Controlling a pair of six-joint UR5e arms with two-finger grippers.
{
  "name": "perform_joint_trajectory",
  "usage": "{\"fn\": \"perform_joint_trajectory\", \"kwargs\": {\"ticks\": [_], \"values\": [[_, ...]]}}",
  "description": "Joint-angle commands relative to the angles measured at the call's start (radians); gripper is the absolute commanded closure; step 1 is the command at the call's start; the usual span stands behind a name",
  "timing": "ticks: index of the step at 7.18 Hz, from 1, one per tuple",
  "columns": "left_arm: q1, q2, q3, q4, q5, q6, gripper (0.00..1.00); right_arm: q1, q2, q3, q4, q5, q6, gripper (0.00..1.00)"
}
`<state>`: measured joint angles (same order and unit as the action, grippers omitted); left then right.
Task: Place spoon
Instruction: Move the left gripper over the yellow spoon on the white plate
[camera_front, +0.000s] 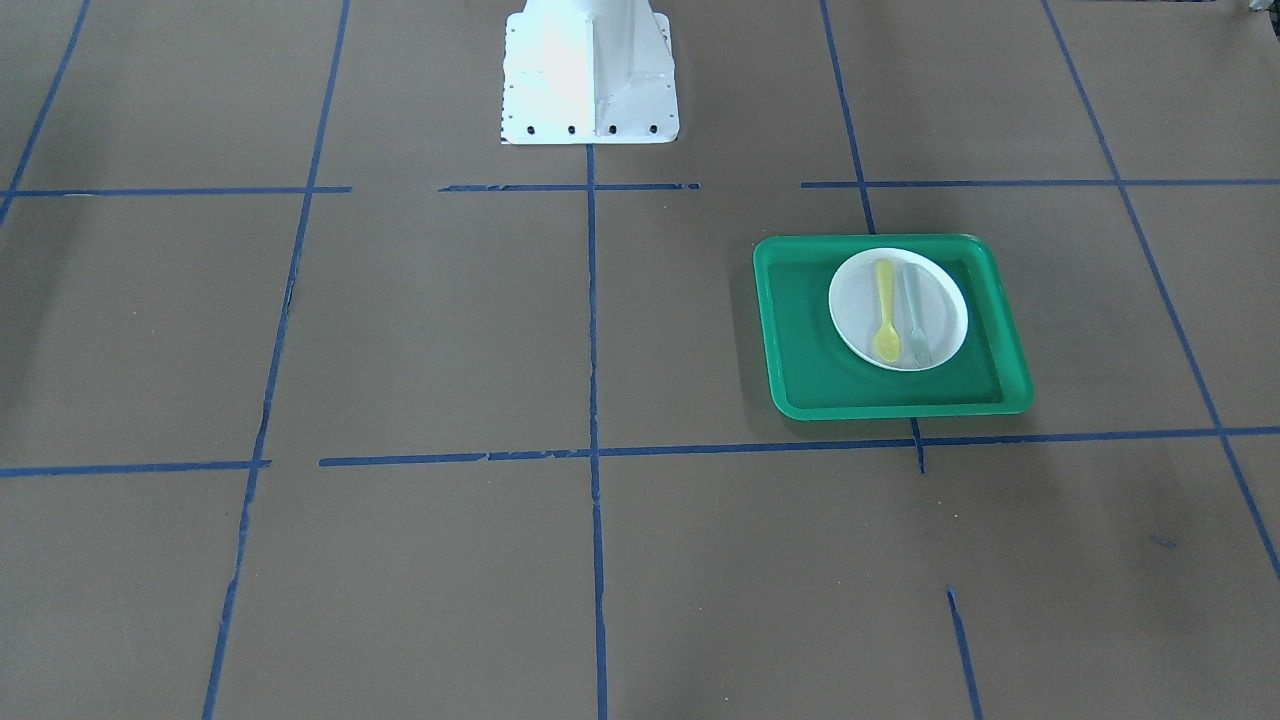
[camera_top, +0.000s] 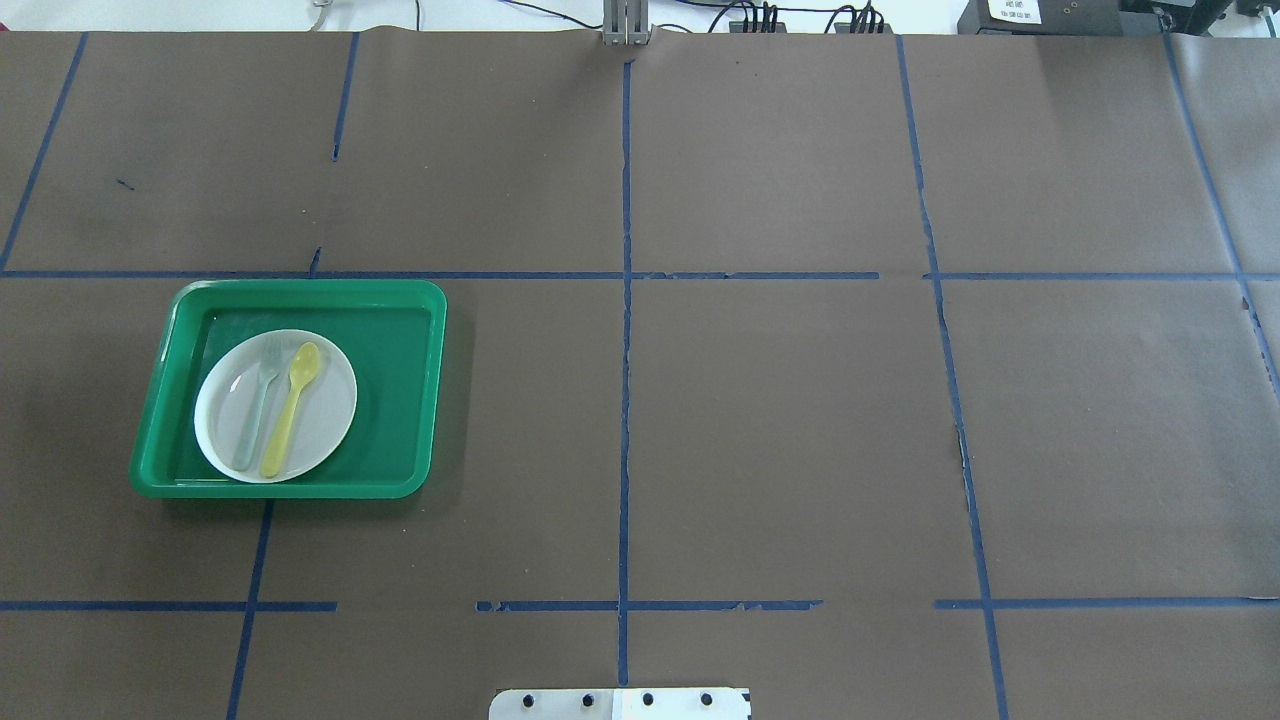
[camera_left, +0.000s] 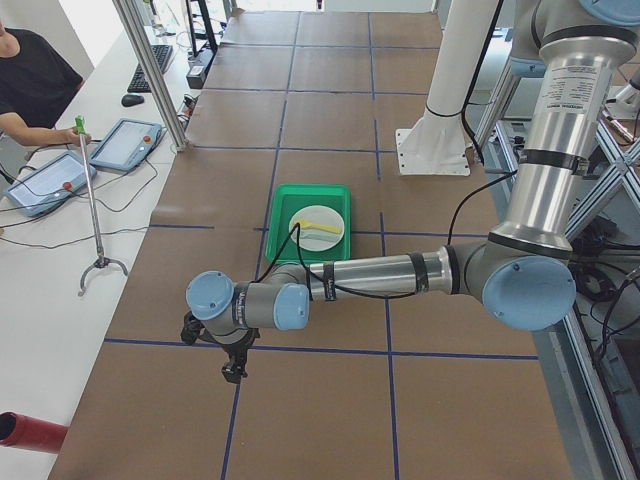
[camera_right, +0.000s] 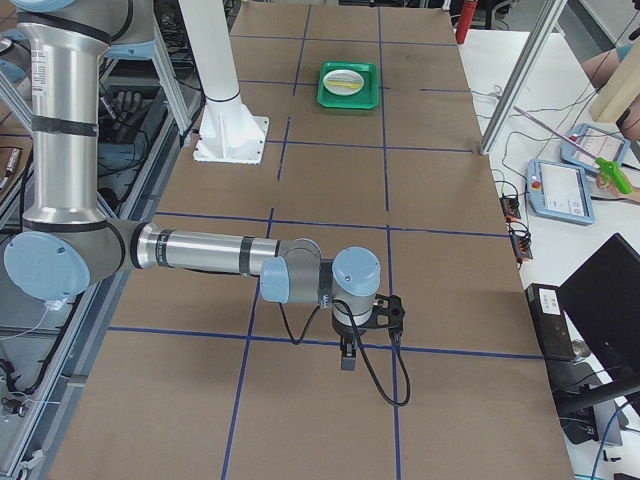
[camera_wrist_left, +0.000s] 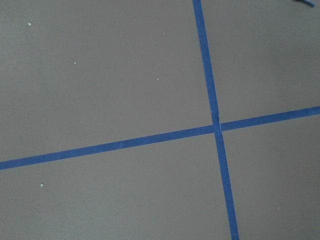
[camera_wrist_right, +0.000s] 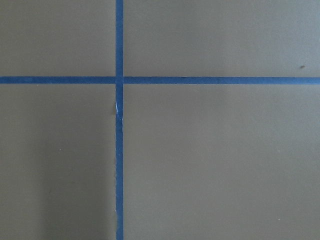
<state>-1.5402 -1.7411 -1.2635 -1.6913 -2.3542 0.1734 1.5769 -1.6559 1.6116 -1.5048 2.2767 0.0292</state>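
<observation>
The yellow spoon lies on a white plate inside a green tray, right beside a pale grey-green fork. In the overhead view the spoon lies to the right of the fork on the plate. My left gripper shows only in the exterior left view, well above the table near its end, well away from the tray. My right gripper shows only in the exterior right view, far from the tray. I cannot tell whether either is open or shut.
Brown paper with blue tape lines covers the table. The white robot base stands at the table's middle edge. Operators sit at a side bench with tablets and a standing rod. Both wrist views show only paper and tape.
</observation>
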Motion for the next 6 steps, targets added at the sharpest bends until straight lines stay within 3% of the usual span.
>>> {"fn": "perform_joint_trajectory", "kwargs": {"ticks": [1, 4, 6], "values": [[0.000, 0.003, 0.001, 0.001, -0.002, -0.002, 0.00, 0.000, -0.001, 0.001, 0.000, 0.001, 0.000, 0.00], [0.000, 0.046, -0.023, -0.024, -0.005, 0.003, 0.00, 0.000, -0.001, -0.001, 0.000, 0.001, 0.000, 0.00], [0.000, 0.084, -0.051, -0.189, -0.013, -0.082, 0.00, 0.000, -0.001, -0.001, 0.000, 0.001, 0.000, 0.00]]}}
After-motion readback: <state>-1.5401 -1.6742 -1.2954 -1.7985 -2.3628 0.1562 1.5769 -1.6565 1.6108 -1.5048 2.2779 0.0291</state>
